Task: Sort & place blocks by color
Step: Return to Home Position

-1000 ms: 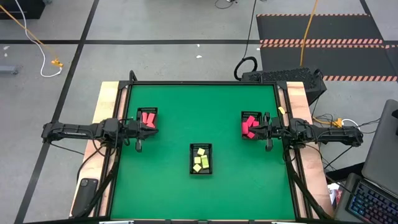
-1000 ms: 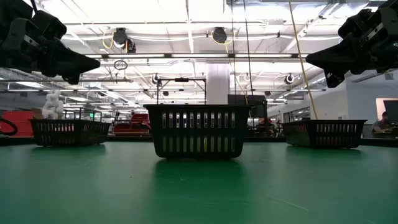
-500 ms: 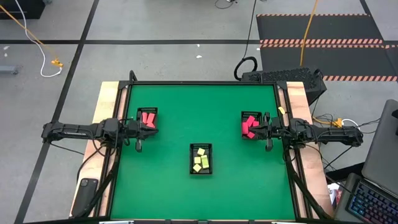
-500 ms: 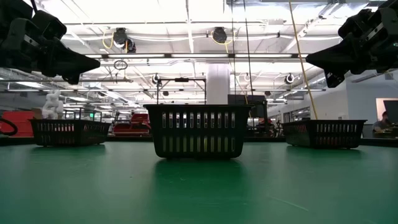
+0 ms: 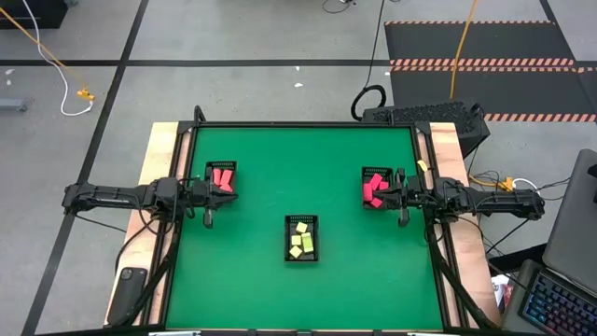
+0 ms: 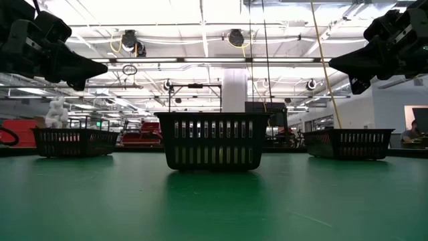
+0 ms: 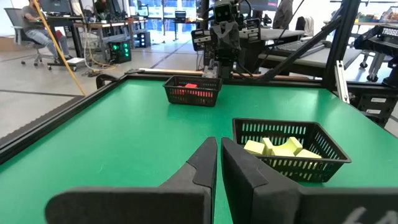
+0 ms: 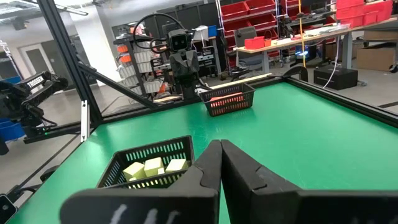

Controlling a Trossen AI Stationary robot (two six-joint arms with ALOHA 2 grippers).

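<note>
Three black slotted trays stand on the green table. The left tray holds salmon-orange blocks. The right tray holds pink-red blocks. The middle tray, nearer the front edge, holds pale yellow blocks. My left gripper hangs level above the left tray's near side, shut and empty. My right gripper hangs level above the right tray, shut and empty. In the left wrist view, the yellow blocks lie just past my shut fingers.
Raised black rails edge the table, with wooden strips outside them on the left and right. Open green surface lies between the trays and toward the near edge. In the low view, both grippers hang well above the trays.
</note>
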